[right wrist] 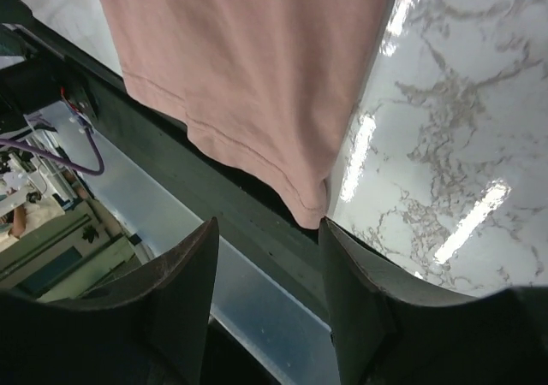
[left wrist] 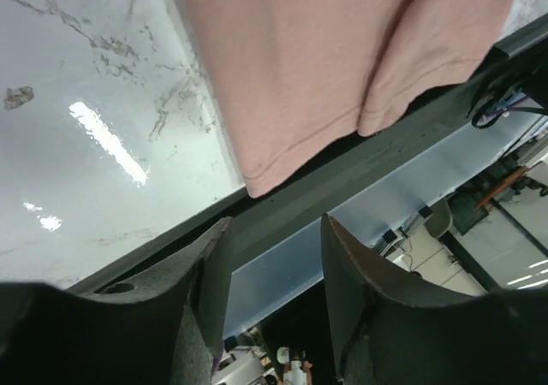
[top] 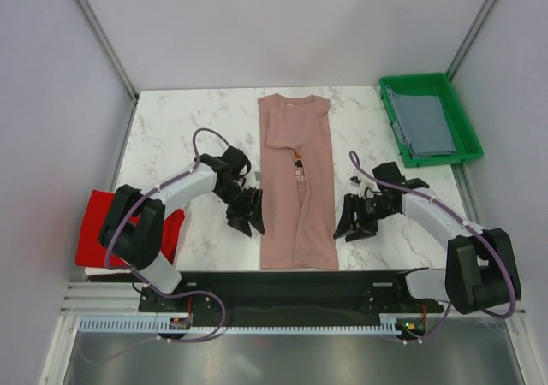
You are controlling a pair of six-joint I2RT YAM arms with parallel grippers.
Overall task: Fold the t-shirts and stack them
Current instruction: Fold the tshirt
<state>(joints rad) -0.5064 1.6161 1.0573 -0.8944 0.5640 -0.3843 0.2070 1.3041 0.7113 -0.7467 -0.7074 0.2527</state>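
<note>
While the dusty-pink tee (top: 297,192) lies as a narrow strip down the table (top: 171,137), hem at the near edge, left gripper (top: 247,224) and right gripper (top: 353,231) flank that hem, jaws parted and empty, seemingly poised to fold it crosswise; red tee (top: 98,231) near-left, grey-blue tee (top: 424,124) far-right.
</note>
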